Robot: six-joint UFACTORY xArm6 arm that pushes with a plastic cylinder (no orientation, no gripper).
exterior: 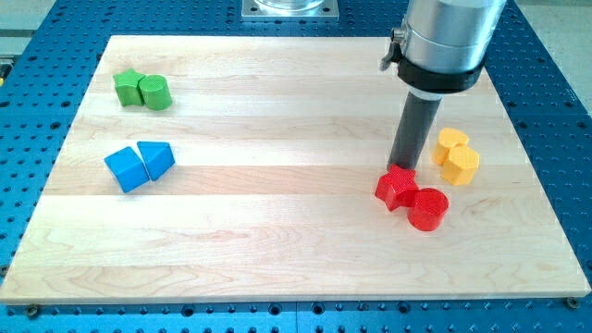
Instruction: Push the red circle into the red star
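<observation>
Red circle [428,208] at view's lower right, touching red star [397,187] on its left. Rod tip [403,168] just behind star, touching or nearly. No pincer fitted, plain rod only. Yellow blocks [456,154] beyond, right.

Tool's tip [401,169] behind red star [397,188]
</observation>
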